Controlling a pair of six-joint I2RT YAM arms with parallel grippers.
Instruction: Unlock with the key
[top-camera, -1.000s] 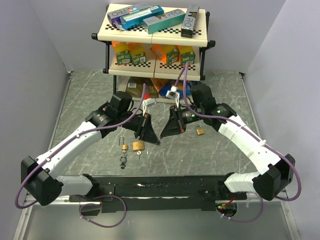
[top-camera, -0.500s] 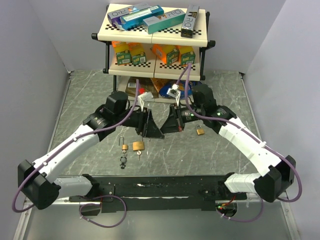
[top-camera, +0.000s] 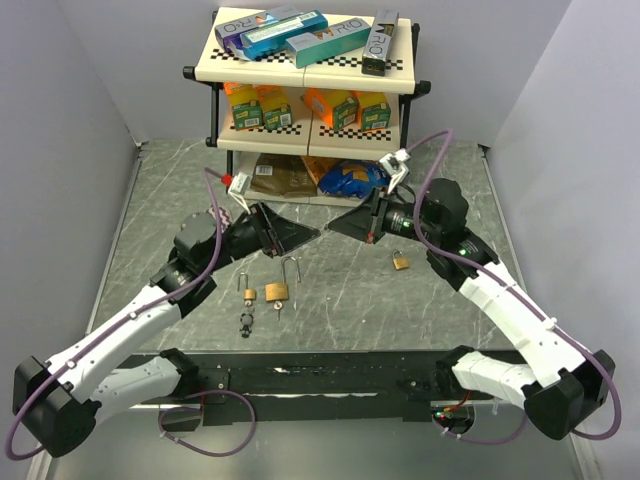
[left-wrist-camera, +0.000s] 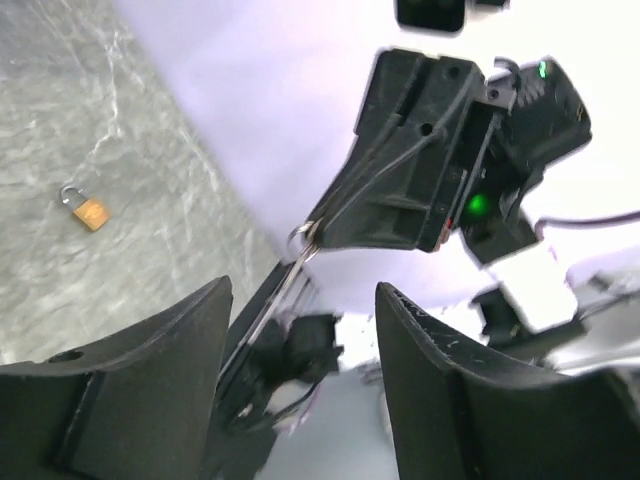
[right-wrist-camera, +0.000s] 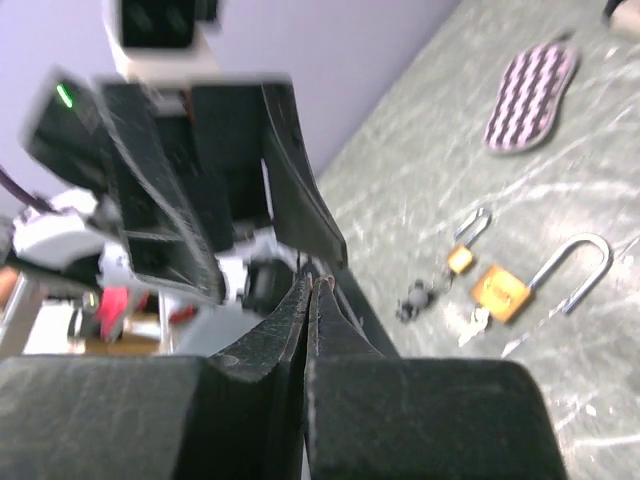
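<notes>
The right gripper (top-camera: 335, 224) has its fingers pressed together on a small key (left-wrist-camera: 301, 239). The key's metal ring shows at the fingertips in the left wrist view, while the right wrist view shows only the two fingers meeting in a thin seam. The left gripper (left-wrist-camera: 300, 295) faces it tip to tip above the middle of the grey marbled table (top-camera: 450, 320), with its jaws apart and nothing between them. On the table just near and left of the two tips lies the brass padlock (top-camera: 277, 291), flat on its side with its long shackle pointing far. A smaller padlock (top-camera: 249, 293) lies just to its left, a key (top-camera: 277, 306) at the larger one's near end, and a dark key bunch (top-camera: 247, 323) nearer again. Another small brass padlock (top-camera: 400, 262) lies apart on the right, under the right arm. Behind the arms stands a three-tier shelf (top-camera: 300, 62). Its top tier carries purple, teal and black boxes printed "RIO", and the middle tier holds orange and green cartons whose print is too small to read.
</notes>
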